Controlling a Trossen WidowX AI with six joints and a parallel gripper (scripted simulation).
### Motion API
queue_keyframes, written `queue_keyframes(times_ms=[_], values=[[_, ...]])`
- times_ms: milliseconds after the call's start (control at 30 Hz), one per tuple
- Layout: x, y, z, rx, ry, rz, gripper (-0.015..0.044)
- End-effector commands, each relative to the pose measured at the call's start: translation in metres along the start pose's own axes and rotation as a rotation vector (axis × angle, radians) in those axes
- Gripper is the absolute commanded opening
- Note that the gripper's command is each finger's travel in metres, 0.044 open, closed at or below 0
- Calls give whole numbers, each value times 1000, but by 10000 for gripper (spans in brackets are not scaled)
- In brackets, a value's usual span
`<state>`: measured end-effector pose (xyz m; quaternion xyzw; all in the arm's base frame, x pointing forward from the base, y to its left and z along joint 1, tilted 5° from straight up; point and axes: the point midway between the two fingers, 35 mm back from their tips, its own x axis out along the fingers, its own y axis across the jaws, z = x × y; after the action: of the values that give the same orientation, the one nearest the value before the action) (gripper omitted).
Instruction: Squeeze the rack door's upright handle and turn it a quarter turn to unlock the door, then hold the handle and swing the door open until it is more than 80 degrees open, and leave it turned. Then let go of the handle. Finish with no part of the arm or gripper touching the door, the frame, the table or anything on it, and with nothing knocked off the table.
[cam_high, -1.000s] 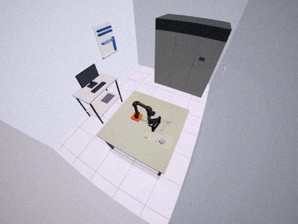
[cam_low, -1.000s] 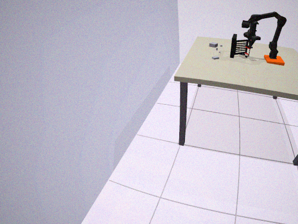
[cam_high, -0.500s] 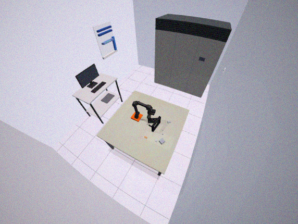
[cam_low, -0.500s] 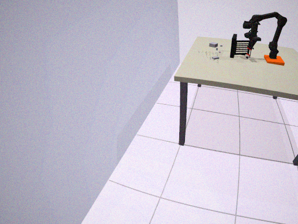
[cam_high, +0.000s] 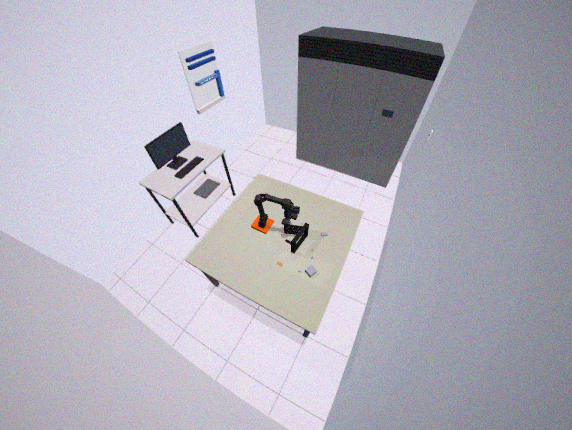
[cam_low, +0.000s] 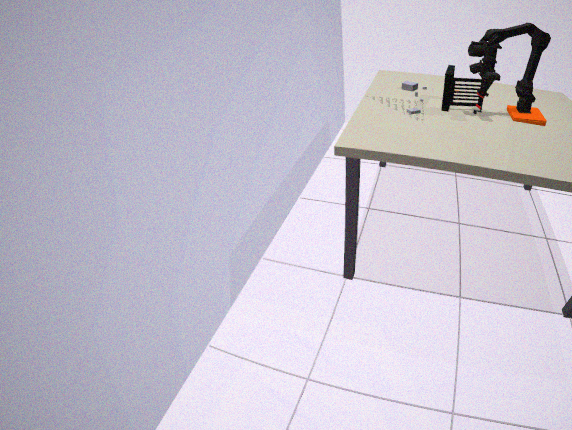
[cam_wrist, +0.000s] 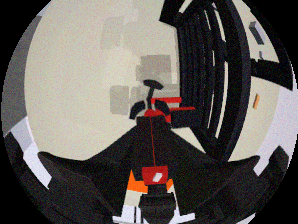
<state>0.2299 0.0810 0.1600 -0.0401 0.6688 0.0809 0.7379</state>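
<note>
The rack's black frame (cam_high: 293, 246) (cam_low: 448, 90) stands upright on the table. The slatted black door (cam_high: 292, 229) (cam_low: 465, 80) (cam_wrist: 189, 60) stands swung out from it on the arm's side; its exact angle cannot be told. My gripper (cam_low: 481, 95) (cam_wrist: 150, 133) points down at the door's free edge. It is shut on the upright handle (cam_low: 475, 111) (cam_wrist: 152, 94), whose dark lower end shows beyond the fingertips in the wrist view. Red parts (cam_wrist: 185, 108) beside the fingers lie toward the door. The fingers hide most of the handle, so its turn is hard to read.
The arm stands on an orange base (cam_high: 259, 225) (cam_low: 535, 118). A grey block (cam_high: 311, 271) (cam_low: 410, 86) (cam_wrist: 257, 33), a smaller grey piece (cam_high: 324, 234) (cam_low: 413, 111) and a small orange piece (cam_high: 279, 263) (cam_wrist: 256, 101) lie around the rack on the table.
</note>
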Motion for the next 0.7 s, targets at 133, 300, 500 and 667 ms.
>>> queue_keyframes(times_ms=[133, 300, 500, 667], values=[[0, 13, 4, 119, -1, -5, 22], [0, 23, 8, 187, -1, -4, 22], [0, 35, 12, 267, -1, -3, 22], [0, 45, 17, 339, -2, -1, 22]])
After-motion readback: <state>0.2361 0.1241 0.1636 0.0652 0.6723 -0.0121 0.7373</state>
